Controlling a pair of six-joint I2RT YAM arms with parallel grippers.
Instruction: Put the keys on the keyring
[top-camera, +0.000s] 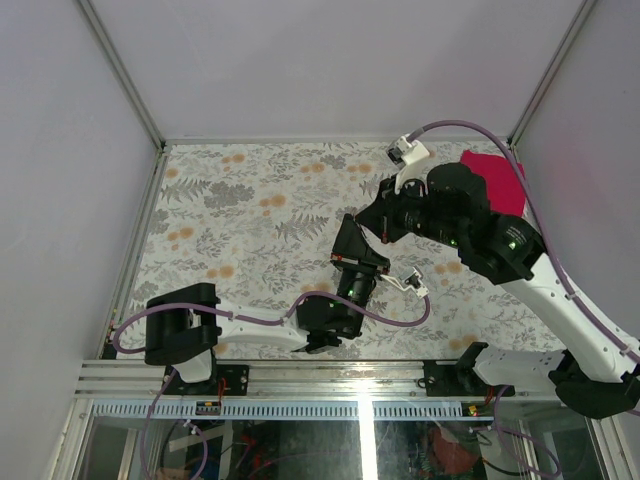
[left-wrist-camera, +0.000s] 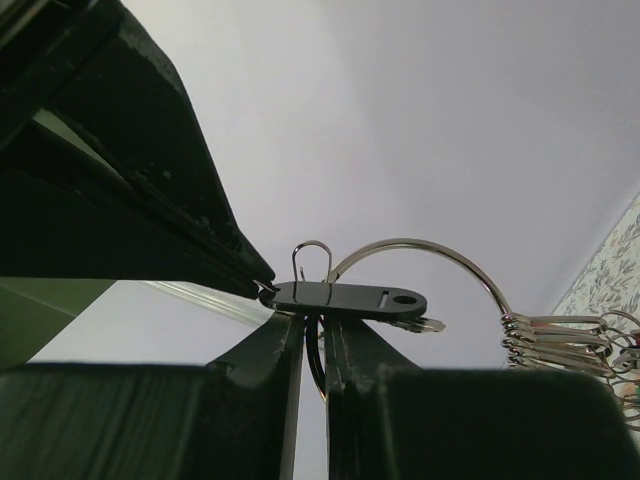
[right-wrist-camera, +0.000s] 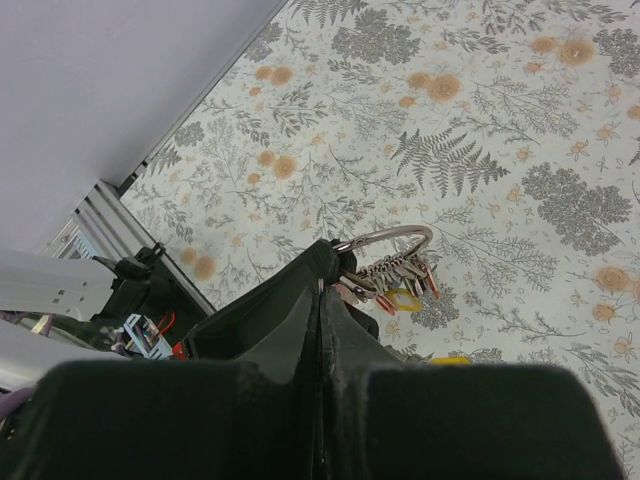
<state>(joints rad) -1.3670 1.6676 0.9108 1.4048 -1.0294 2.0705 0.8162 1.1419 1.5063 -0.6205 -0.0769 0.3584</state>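
Both grippers meet above the middle of the flowered table. My left gripper is shut on the thin wire of the large silver keyring, which arches up and to the right. Several keys hang bunched on its right side. A flat black key lies across the left fingertips. The tip of my right gripper is shut on that key's left end. In the right wrist view the keyring carries keys with red and yellow heads.
A red cloth lies at the back right of the table. A bit of yellow hangs from the keyring just past my right gripper's body. An aluminium rail runs along the near edge, and white walls close in the sides.
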